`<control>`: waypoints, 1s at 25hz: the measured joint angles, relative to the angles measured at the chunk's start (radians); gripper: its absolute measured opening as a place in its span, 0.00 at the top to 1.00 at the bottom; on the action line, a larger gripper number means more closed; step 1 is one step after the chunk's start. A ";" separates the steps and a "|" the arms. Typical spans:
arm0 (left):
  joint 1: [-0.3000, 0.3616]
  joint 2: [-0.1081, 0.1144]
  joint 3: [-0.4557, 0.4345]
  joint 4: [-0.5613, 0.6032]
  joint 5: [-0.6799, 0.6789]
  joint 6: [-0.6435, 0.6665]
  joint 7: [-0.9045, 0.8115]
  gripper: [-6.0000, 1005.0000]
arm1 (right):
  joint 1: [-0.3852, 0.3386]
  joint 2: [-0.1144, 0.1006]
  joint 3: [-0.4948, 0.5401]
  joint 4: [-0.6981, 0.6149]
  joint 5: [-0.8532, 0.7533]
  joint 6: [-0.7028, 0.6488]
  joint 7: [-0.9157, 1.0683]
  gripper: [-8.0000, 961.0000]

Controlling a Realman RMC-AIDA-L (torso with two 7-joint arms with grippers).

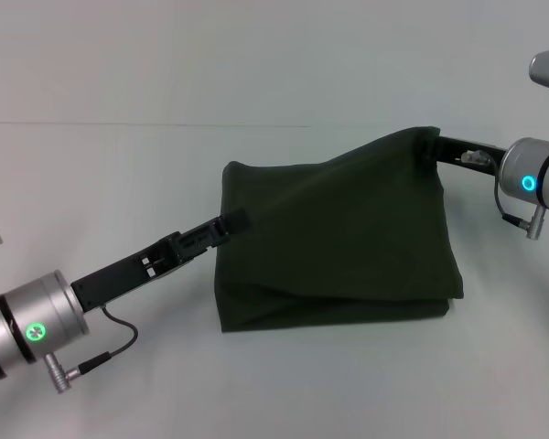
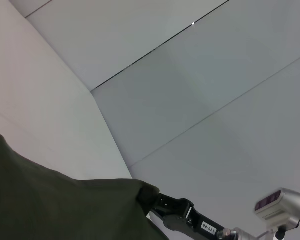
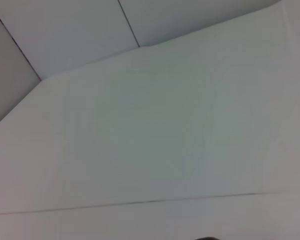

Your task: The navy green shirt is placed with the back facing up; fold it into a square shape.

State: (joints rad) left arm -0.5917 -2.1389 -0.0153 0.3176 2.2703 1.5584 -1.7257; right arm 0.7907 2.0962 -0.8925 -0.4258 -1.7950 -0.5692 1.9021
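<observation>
Only the right hand grips the navy green shirt mid-fold: left hand open at its left edge, right hand on the raised far-right corner. Open the right hand and let go of the far-right corner.

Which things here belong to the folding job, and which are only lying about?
Belongs to the job:
- navy green shirt, partly folded
- left hand, at its left edge
- right hand, at its far right corner

Lying about:
- nothing; only the white table
</observation>
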 joint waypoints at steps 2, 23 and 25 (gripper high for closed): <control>0.001 -0.001 0.000 0.000 0.000 0.000 0.000 0.12 | -0.006 0.000 0.000 0.003 0.001 0.002 0.000 0.91; 0.003 -0.001 -0.003 0.000 0.000 0.014 -0.002 0.12 | -0.262 -0.001 0.010 -0.087 0.337 -0.505 -0.600 0.36; 0.003 -0.001 -0.004 0.000 0.000 0.014 -0.002 0.12 | -0.255 0.001 0.008 -0.038 0.346 -0.539 -0.694 0.28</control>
State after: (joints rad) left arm -0.5890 -2.1398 -0.0194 0.3175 2.2703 1.5725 -1.7278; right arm 0.5359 2.0974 -0.8845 -0.4640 -1.4487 -1.1086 1.2081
